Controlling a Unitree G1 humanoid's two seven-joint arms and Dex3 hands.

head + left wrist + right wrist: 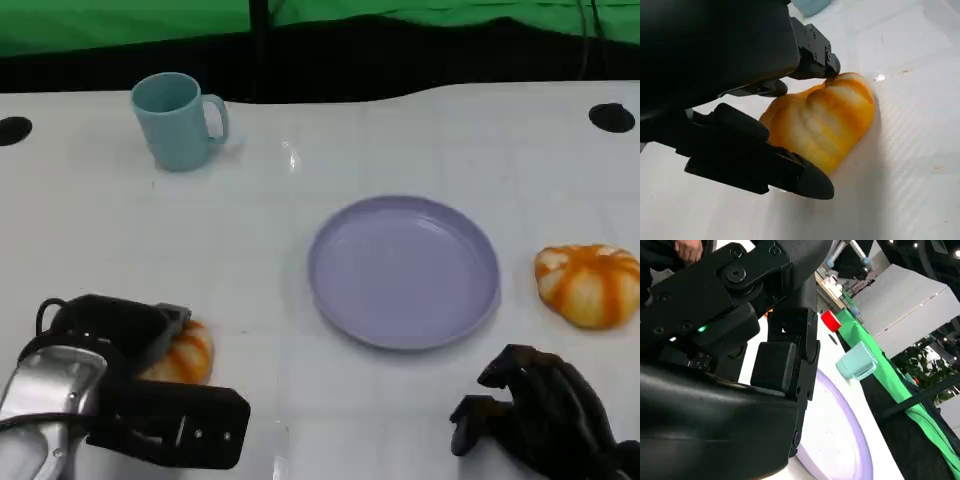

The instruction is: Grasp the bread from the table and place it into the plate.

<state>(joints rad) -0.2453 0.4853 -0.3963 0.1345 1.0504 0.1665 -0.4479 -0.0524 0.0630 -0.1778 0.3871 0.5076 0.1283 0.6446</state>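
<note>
Two orange-and-white striped breads lie on the white table. One bread (190,352) (825,117) sits at the near left, and my left hand (120,385) (740,100) is open around it, with fingers (815,55) on one side and a finger (785,172) along the other. It rests on the table. The other bread (590,285) lies to the right of the lavender plate (403,270) (840,445), which is bare. My right hand (545,415) (782,360) rests near the table's front edge, below the plate's right side, holding nothing.
A teal mug (178,120) (856,362) stands at the far left. Black round holes (611,117) mark the table's far corners. A green cloth hangs behind the table. A small red object (830,320) shows beyond the table in the right wrist view.
</note>
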